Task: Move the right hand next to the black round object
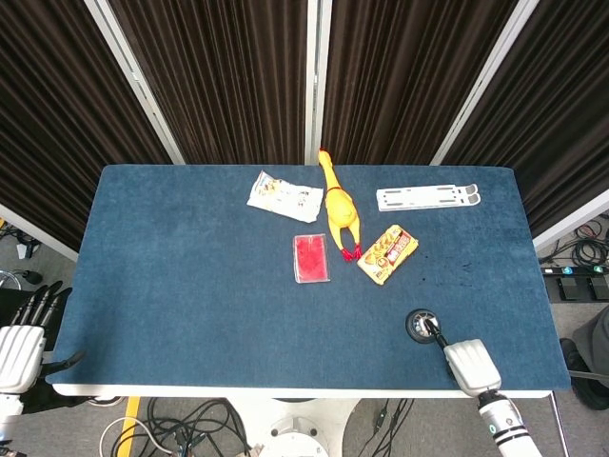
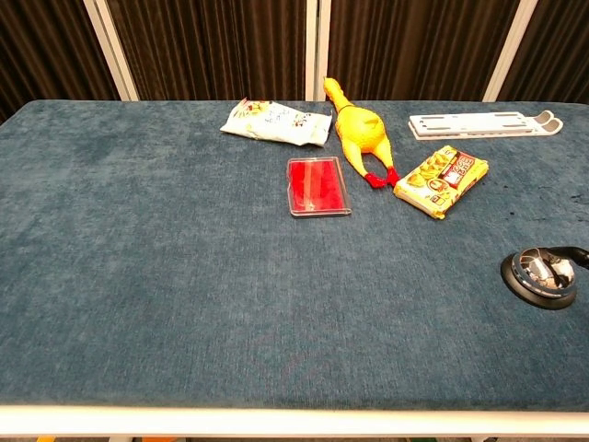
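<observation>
Your right hand (image 1: 470, 366) shows a dark finger in the head view; in the chest view only a dark fingertip shows at the frame edge. Your left hand (image 1: 24, 335) is cropped.

We see the black round object (image 1: 422, 325) lying flat on the blue table, near the front edge and well over to the right, apart from the cluster of items farther back. It is a low, dark disc with a wide black rim and a shiny metallic centre, which the chest view (image 2: 543, 274) shows most plainly. The right hand (image 1: 467, 362) sits just beside it at the near right, a dark fingertip (image 1: 435, 332) reaching over the disc's rim, though we cannot tell whether it touches.
</observation>
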{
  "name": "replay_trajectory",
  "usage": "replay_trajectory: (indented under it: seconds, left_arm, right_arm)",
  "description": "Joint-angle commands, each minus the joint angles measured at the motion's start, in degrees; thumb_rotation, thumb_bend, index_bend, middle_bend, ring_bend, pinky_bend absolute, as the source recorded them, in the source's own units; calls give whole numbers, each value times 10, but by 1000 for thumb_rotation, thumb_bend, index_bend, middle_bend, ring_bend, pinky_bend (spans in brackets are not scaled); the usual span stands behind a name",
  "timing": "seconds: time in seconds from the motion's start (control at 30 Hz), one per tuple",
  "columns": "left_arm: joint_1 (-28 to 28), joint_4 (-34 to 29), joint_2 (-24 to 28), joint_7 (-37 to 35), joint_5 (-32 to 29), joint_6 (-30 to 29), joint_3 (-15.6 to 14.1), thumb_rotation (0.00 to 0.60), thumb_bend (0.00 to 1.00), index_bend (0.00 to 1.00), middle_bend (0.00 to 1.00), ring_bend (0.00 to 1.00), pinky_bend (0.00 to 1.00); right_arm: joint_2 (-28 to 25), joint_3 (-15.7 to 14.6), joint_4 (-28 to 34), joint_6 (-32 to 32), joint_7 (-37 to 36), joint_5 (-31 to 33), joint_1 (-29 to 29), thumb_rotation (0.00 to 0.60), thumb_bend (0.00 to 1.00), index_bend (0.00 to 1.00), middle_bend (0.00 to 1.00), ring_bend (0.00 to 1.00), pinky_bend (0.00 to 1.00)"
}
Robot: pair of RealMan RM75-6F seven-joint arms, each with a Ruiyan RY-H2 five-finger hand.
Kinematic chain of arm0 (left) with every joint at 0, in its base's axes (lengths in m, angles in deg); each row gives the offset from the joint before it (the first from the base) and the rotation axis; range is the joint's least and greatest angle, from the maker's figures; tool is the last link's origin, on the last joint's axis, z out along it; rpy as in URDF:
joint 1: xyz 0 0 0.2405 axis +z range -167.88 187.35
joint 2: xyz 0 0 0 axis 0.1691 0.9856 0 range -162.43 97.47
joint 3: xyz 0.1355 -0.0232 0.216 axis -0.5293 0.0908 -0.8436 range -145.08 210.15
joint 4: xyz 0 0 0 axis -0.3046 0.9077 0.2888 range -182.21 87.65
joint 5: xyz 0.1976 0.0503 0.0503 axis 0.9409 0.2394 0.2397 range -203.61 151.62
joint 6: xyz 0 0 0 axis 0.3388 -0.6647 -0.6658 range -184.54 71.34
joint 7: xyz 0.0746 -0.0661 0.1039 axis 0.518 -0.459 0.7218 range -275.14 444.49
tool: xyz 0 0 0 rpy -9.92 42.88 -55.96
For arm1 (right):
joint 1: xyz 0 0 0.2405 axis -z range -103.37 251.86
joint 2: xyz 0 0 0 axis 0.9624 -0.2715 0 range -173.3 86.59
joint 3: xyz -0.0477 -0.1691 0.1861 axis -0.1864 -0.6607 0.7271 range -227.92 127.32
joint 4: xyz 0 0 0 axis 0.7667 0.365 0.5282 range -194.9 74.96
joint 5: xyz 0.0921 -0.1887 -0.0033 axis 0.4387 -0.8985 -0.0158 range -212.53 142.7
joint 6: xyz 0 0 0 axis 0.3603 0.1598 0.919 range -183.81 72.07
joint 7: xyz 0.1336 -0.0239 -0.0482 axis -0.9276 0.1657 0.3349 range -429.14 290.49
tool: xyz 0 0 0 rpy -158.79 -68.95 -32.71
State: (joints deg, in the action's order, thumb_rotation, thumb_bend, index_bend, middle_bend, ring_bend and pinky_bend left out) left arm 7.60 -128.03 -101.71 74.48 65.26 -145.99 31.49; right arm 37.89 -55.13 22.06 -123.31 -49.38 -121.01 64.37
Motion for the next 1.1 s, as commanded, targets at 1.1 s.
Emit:
replay_trajectory:
  seconds: [1.1]
  left_arm:
    - [-2, -5, 1, 5, 4, 0, 0, 600, 116, 102, 29, 0, 138]
  right_arm:
    - [-6, 1, 2, -28, -21, -12, 4, 600, 1000, 0, 892, 850, 724]
